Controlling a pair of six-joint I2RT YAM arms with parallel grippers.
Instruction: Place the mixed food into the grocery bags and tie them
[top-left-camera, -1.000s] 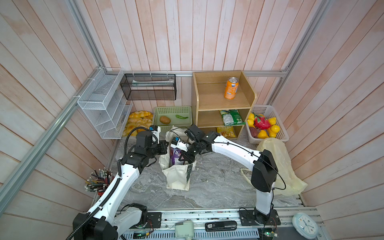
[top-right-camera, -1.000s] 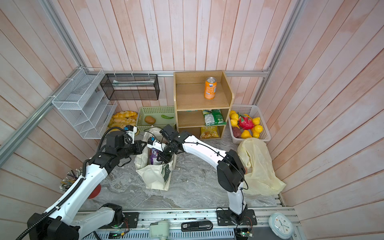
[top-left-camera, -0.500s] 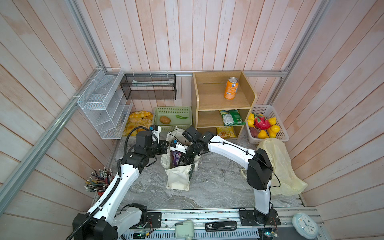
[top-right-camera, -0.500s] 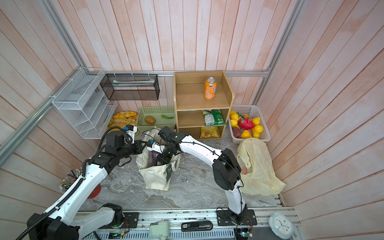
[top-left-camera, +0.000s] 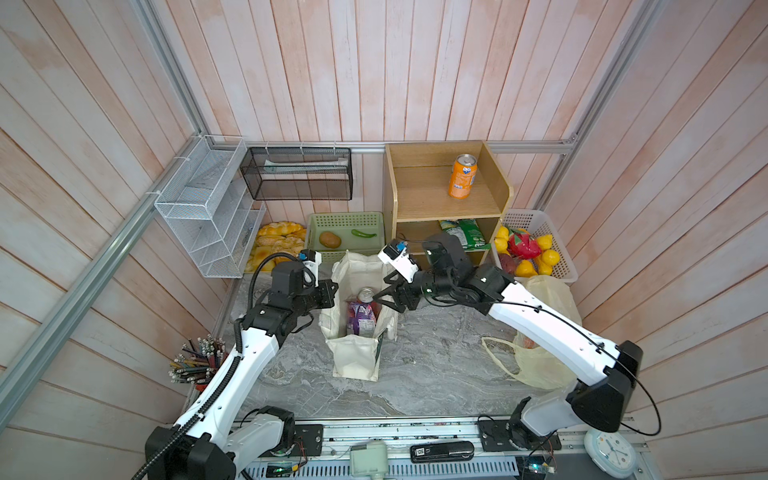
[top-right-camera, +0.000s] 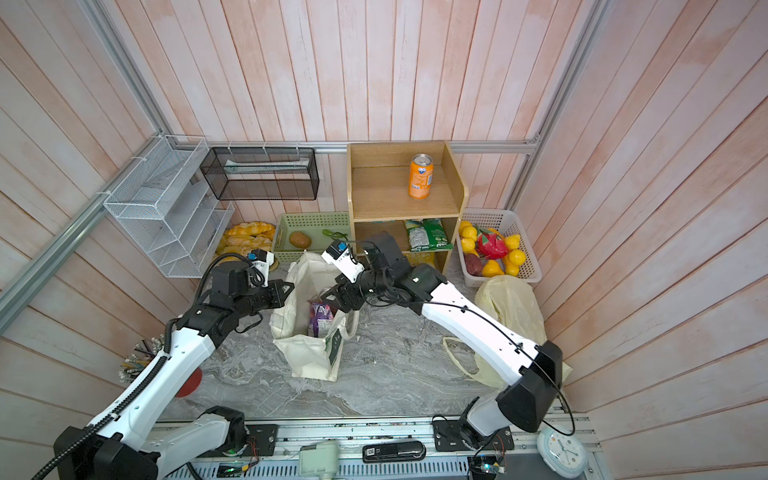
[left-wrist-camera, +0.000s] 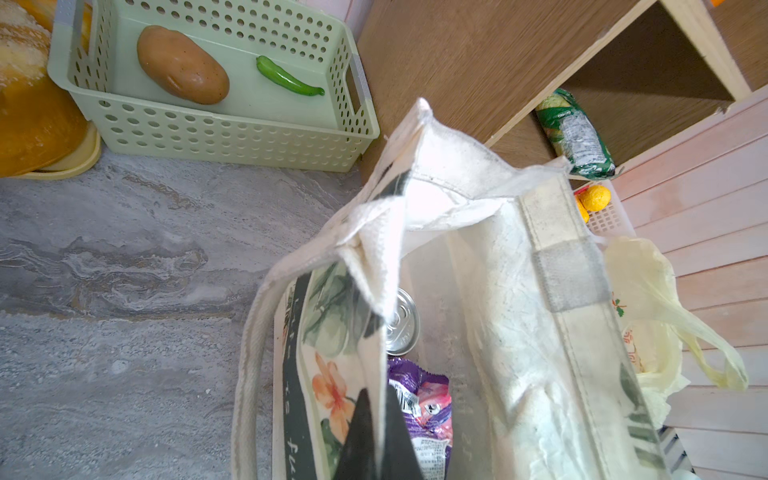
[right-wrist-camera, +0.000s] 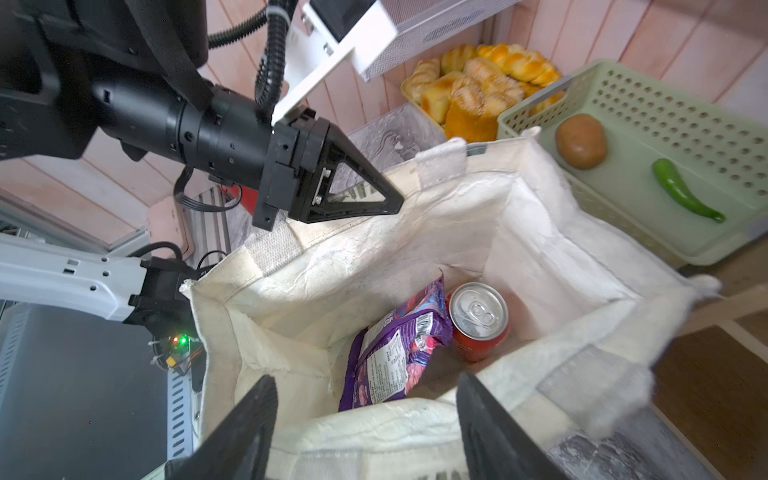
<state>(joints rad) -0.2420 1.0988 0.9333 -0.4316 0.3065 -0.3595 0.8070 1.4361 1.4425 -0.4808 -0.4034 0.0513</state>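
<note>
The cream canvas tote (top-left-camera: 356, 358) (top-right-camera: 309, 357) stands open in mid-table. In it a red soda can (top-left-camera: 366, 294) (right-wrist-camera: 478, 316) stands upright with a purple snack packet (top-left-camera: 360, 318) (top-right-camera: 321, 316) (right-wrist-camera: 395, 349) leaning beside it. My left gripper (top-left-camera: 332, 286) (top-right-camera: 289, 286) (left-wrist-camera: 374, 395) is shut on the tote's left wall and holds it up. My right gripper (top-left-camera: 384, 293) (top-right-camera: 332, 293) (right-wrist-camera: 365, 382) hangs open over the tote's right rim, nothing between its fingers. The pale-yellow plastic bag (top-left-camera: 544, 332) (top-right-camera: 511, 307) lies crumpled at the right, partly under my right arm.
Behind the tote stand a wooden shelf (top-left-camera: 490, 195) with an orange can (top-left-camera: 462, 176) and a green packet (top-left-camera: 465, 233), and a green basket (top-left-camera: 345, 220). A white fruit basket (top-left-camera: 540, 220) is back right, bread (top-left-camera: 274, 241) back left, a pencil cup (top-left-camera: 195, 361) front left.
My right gripper has opened and drawn back from inside the tote toward its right rim. The left gripper keeps its hold on the left wall.
</note>
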